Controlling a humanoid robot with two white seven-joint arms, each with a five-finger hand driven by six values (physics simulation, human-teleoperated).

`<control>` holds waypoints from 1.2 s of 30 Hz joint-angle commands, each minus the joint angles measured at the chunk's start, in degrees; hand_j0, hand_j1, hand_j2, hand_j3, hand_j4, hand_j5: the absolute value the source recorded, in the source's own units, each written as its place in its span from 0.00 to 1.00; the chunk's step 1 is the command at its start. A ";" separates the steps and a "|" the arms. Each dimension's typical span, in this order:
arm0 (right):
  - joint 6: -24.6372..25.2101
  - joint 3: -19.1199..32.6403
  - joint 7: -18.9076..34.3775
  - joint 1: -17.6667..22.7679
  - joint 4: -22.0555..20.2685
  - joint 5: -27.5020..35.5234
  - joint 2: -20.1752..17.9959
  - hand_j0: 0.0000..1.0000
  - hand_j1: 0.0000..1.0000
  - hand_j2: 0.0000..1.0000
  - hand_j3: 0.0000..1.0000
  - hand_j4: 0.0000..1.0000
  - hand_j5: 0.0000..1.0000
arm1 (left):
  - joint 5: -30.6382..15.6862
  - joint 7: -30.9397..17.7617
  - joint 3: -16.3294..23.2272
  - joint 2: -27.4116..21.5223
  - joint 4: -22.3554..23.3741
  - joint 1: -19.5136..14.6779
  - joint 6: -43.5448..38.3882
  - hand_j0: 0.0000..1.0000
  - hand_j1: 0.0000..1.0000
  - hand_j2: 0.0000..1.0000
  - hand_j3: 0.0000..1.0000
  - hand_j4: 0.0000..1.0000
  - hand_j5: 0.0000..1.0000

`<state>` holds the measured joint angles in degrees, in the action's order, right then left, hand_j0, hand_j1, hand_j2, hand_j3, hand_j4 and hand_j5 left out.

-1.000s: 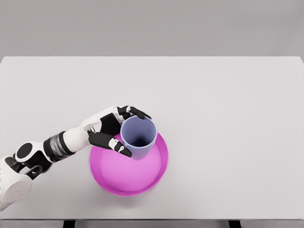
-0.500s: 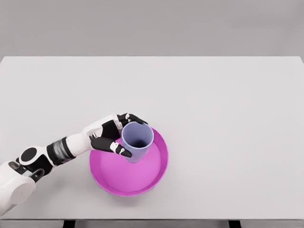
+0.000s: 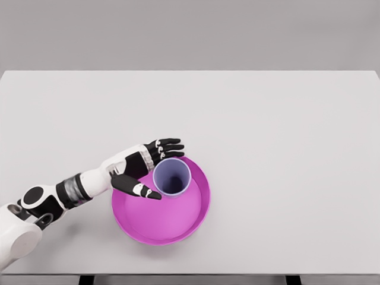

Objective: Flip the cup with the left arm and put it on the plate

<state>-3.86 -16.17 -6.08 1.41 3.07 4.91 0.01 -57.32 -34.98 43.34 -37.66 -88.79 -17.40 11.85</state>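
Cup [image 3: 172,177] upright, mouth up, standing inside plate [image 3: 178,228], upper-right part of dish, left of frame centre. Left hand [image 3: 142,169] just left of cup, fingers [image 3: 168,144] spread and extended past cup's upper-left rim, thumb [image 3: 138,188] splayed below-left over plate edge; gripping nothing, contact with cup wall unclear. Magenta plate holds only cup. Plate sits on white bench [image 3: 285,148], lower centre-left of frame. Left arm enters from lower left.
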 commanded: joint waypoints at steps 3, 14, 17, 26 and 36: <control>0.00 0.00 0.01 0.00 0.01 0.01 -0.01 1.00 1.00 1.00 1.00 1.00 1.00 | -0.33 -0.02 -0.19 -1.63 -1.92 0.00 0.37 1.00 1.00 1.00 1.00 1.00 1.00; 0.00 0.00 0.01 0.00 0.01 0.01 -0.01 1.00 1.00 1.00 1.00 1.00 1.00 | -1.39 -0.02 -1.24 -1.72 -5.34 -0.79 0.37 1.00 1.00 1.00 1.00 1.00 1.00; 0.00 0.00 0.01 -0.09 0.01 0.01 -0.01 1.00 1.00 1.00 1.00 1.00 1.00 | -1.30 -0.02 -4.85 -1.89 -6.40 -0.70 0.28 1.00 1.00 1.00 1.00 1.00 1.00; 0.00 0.00 0.01 -0.09 0.01 0.01 -0.01 1.00 1.00 1.00 1.00 1.00 1.00 | -0.60 -0.02 -11.35 -12.26 -5.96 -1.14 0.37 1.00 1.00 1.00 1.00 1.00 1.00; 0.00 0.00 0.01 -0.09 0.01 0.01 -0.01 1.00 1.00 1.00 1.00 1.00 1.00 | 19.62 -0.02 -16.89 -20.00 -3.76 -1.32 1.07 1.00 1.00 1.00 1.00 1.00 1.00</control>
<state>-3.86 -16.17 -6.07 1.41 3.07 4.90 0.01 -39.10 -35.00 27.00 -56.51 -93.26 -18.72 12.85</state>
